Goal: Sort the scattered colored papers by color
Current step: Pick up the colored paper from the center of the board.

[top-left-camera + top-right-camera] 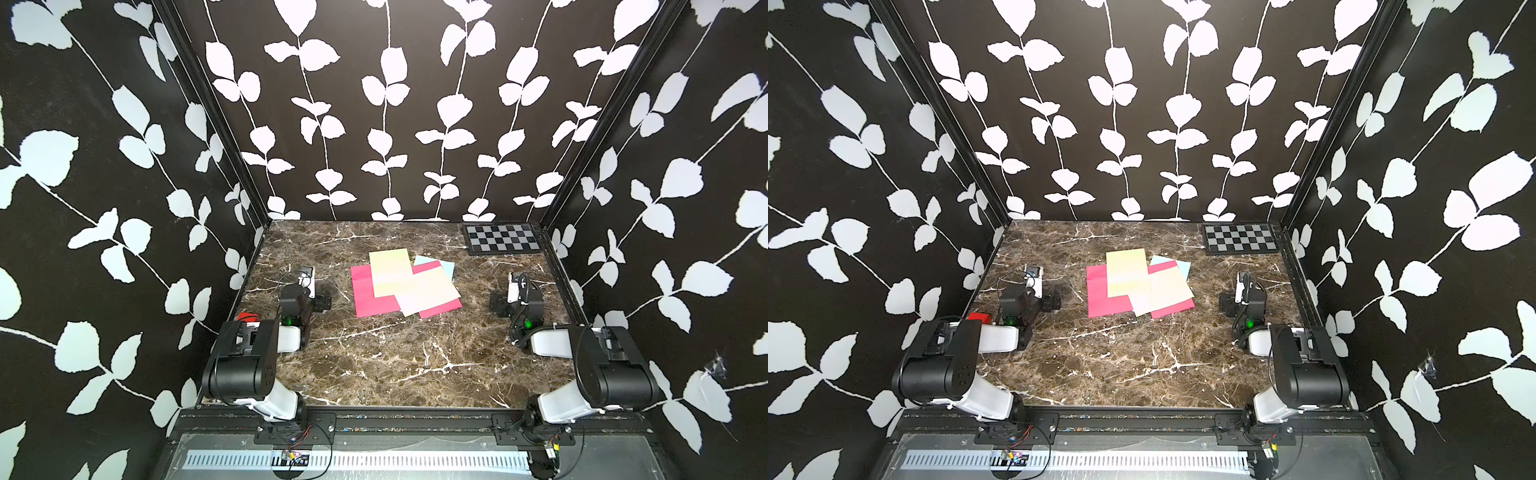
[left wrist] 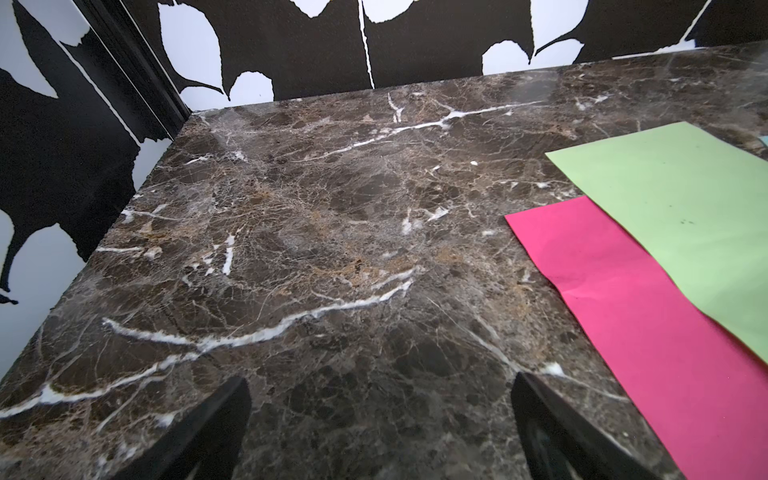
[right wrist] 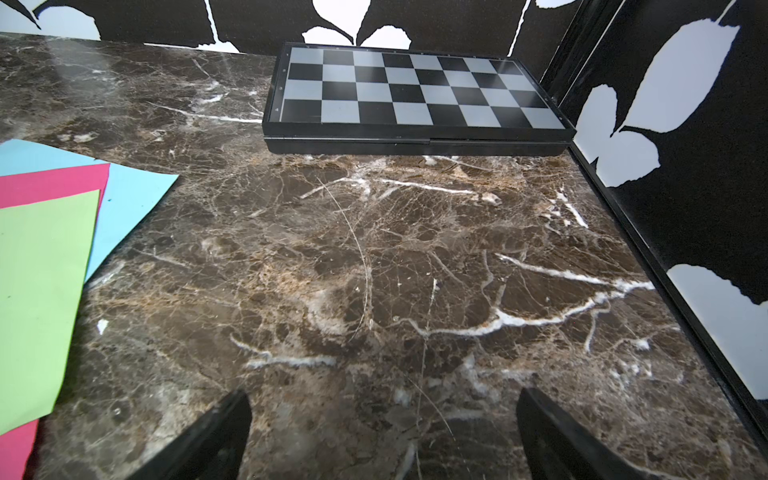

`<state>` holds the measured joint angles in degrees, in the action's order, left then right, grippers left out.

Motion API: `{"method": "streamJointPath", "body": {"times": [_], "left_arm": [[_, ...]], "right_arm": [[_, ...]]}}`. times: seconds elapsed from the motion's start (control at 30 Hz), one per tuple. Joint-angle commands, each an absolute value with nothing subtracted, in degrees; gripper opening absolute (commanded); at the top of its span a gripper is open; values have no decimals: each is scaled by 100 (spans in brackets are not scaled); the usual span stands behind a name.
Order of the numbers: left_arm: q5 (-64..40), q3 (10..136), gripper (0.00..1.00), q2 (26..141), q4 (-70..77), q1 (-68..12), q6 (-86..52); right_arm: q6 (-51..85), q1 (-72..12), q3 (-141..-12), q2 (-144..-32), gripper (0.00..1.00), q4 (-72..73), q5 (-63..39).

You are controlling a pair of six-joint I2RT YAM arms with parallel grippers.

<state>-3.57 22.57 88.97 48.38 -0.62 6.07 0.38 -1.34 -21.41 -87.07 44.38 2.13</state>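
the dark brown marble-patterned tabletop (image 1: 395, 357) carries one overlapping heap of thin rectangular paper sheets at its middle, between the two arms. a hot pink sheet (image 1: 365, 297) lies lowest on the left arm's side, with a light green sheet (image 1: 390, 270) over it. a second light green sheet (image 1: 432, 291) covers what looks like another pink one (image 1: 440, 309), and a light blue sheet (image 1: 448, 268) peeks out at the far edge. a black-and-grey checkerboard panel (image 1: 503, 237) sits apart in the far right corner. the left gripper (image 2: 380, 382) and right gripper (image 3: 382, 395) hover over bare marble beside the heap, jaws spread wide, holding nothing. nothing looks sorted yet. i'd start with an uncovered green sheet, sliding it off by a free edge so the sheets beneath don't drag along.
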Motion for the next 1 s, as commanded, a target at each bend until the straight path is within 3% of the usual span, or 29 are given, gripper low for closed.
{"method": "streamJointPath", "body": {"times": [0.0, 0.6, 0.8, 0.9, 0.97], "left_arm": [[-336, 2382, 99, 8902, 4975, -83, 663], [-163, 2362, 99, 8740, 5012, -79, 609], [5, 3249, 99, 7223, 2303, -87, 85], [-516, 3697, 98, 6984, 1651, -88, -636], [-1158, 3915, 96, 7163, 1647, -109, -1354]], "right_arm": [[-79, -105, -2355, -8746, 99, 4737, 238], [-7, -105, -2391, -8628, 99, 4697, 397], [298, -257, -3212, -7272, 99, 2378, 1194], [788, -403, -3766, -6907, 99, 1525, 1324], [1092, -563, -4340, -7002, 99, 815, 833]]}}
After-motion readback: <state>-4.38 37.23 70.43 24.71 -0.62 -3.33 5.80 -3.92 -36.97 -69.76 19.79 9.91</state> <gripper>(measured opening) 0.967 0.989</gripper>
